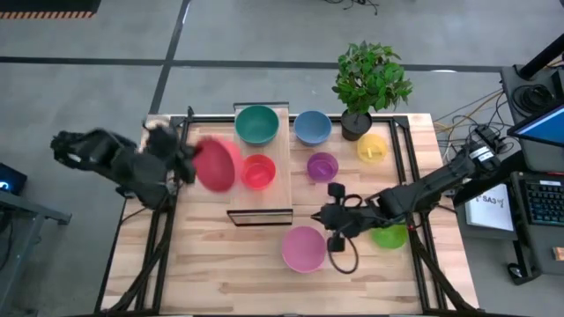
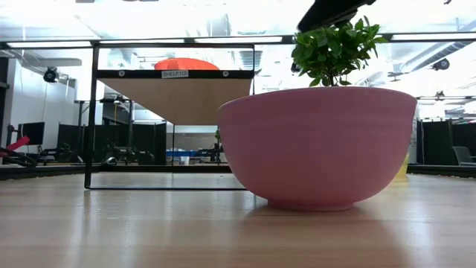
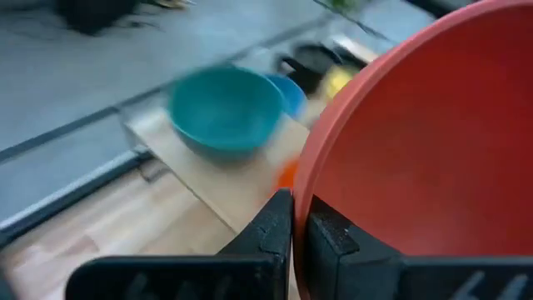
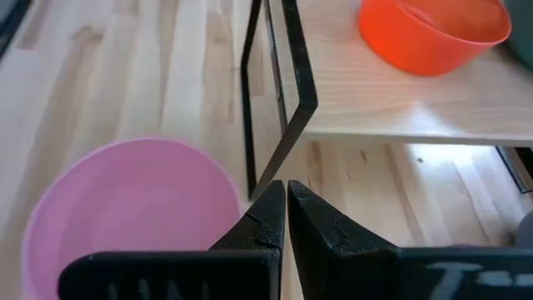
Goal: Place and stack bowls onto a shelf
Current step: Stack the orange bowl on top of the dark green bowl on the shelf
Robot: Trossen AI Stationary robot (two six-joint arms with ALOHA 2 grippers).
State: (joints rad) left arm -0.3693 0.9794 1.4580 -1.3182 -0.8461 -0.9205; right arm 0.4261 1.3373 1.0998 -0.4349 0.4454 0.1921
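Red bowl [image 3: 433,142] rim clamped in left tool [image 3: 298,223], beside shelf [image 1: 280,167].

Eight bowls [image 1: 257,124], one shelf [image 1: 280,189], one plant [image 1: 370,79], two arms [image 1: 423,189].

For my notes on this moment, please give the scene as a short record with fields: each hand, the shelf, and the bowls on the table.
left hand: shut on the red bowl's rim, at the shelf's left side
right hand: shut, empty, beside the pink bowl
shelf: holds teal bowl and orange bowl
table: pink, blue, purple, yellow, green bowls
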